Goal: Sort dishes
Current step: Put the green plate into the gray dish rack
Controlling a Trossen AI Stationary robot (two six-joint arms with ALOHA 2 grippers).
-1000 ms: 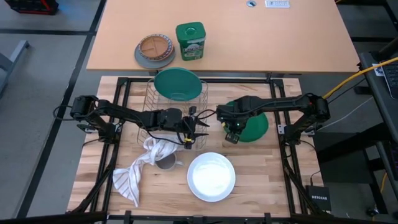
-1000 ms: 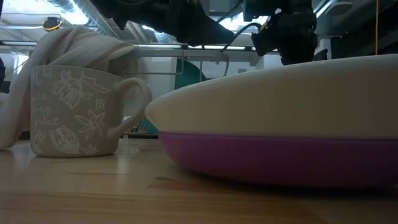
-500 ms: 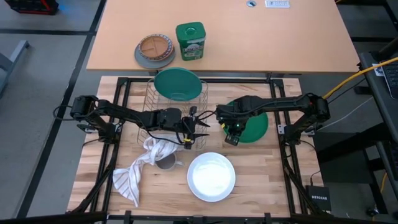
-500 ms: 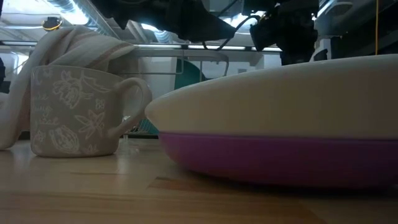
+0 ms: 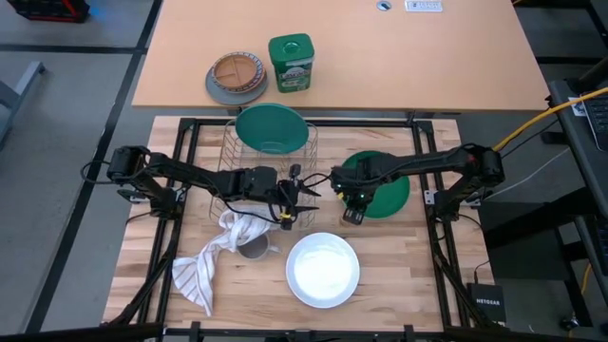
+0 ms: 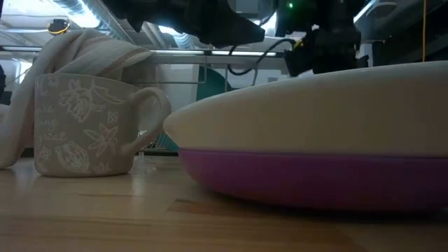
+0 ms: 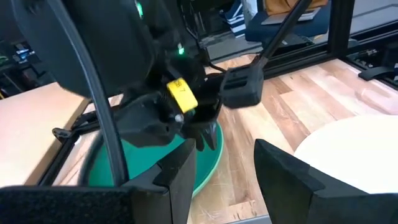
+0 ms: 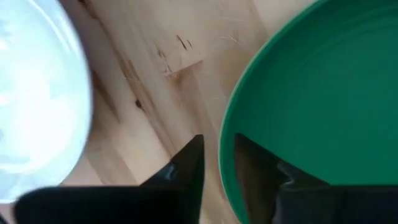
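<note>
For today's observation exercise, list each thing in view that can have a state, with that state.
teal plate, upright in the wire rack
green plate, flat, rim between the right fingers
white plate, face up on the purple plate
mug, upright, cloth over it
green canister, lid on
left gripper, fingers open, empty
right gripper, fingers open

My arms are dark and jointed, black cables looping along them. A yellow tag [image 7: 182, 95] sits on my right wrist beside a small green light [image 7: 140, 9]; my fingers [image 8: 186, 163] taper to black wedges.
</note>
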